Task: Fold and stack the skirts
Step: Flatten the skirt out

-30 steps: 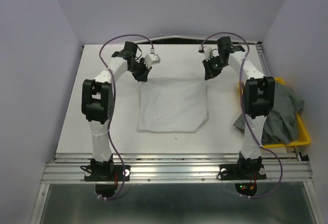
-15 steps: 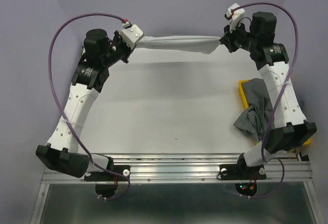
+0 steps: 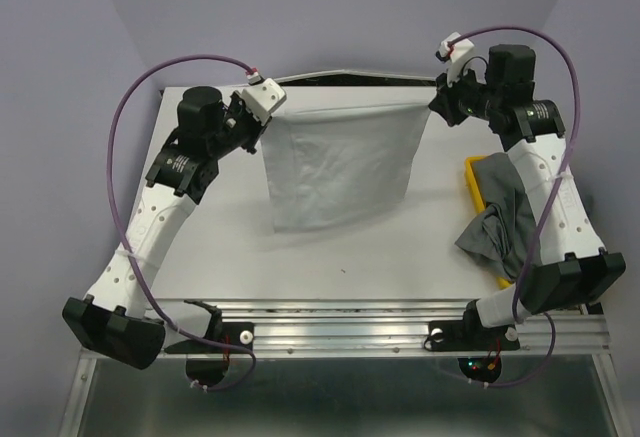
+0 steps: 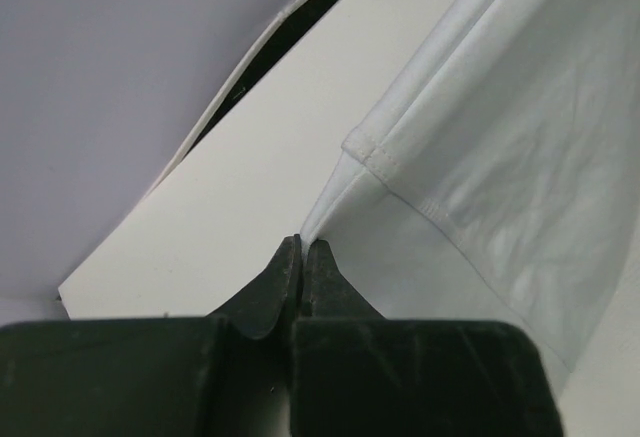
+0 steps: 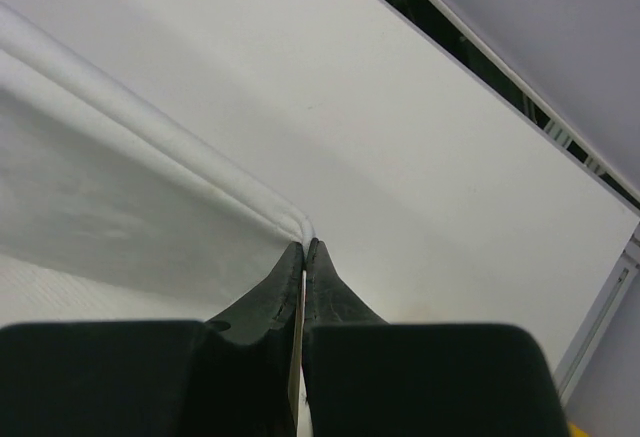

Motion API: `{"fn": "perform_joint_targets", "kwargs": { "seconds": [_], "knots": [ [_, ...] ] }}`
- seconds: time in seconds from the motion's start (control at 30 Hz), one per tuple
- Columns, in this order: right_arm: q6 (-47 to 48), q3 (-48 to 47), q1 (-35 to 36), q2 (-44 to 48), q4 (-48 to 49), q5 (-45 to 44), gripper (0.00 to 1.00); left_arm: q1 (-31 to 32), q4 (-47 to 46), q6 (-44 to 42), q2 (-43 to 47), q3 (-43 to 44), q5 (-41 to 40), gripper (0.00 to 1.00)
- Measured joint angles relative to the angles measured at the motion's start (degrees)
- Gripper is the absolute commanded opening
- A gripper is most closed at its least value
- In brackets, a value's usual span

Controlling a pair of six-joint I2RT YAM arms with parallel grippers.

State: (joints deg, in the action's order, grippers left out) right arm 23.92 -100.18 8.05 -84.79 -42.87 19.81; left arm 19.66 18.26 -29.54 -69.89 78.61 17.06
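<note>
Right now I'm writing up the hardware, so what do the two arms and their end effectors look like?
Both the left arm and right arm have white link shells joined by black joint housings. A purple cable loops along each. The left end effector and right end effector are black, tapering to narrow tips. A small white block sits at each wrist.

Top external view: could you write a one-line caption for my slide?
Left pincer and right pincer hold the plain white cloth skirt by two corners, hanging spread between them.
</note>
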Motion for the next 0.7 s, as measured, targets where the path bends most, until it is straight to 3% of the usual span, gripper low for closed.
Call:
{"fn": "perform_joint_targets", "kwargs": {
  "seconds": [0.43, 0.7],
  "knots": [
    [-0.17, 5.88, 0.0, 4.13, -1.2, 2.03, 0.01, 0.63, 1.42, 0.42, 5.29, -5.73, 1.16, 0.0],
    [-0.48, 10.91, 0.31, 12.22, -4.33, 4.72, 0.01, 1.51, 3.39, 0.48, 16.83, -12.63, 2.6, 0.0]
  ]
}}
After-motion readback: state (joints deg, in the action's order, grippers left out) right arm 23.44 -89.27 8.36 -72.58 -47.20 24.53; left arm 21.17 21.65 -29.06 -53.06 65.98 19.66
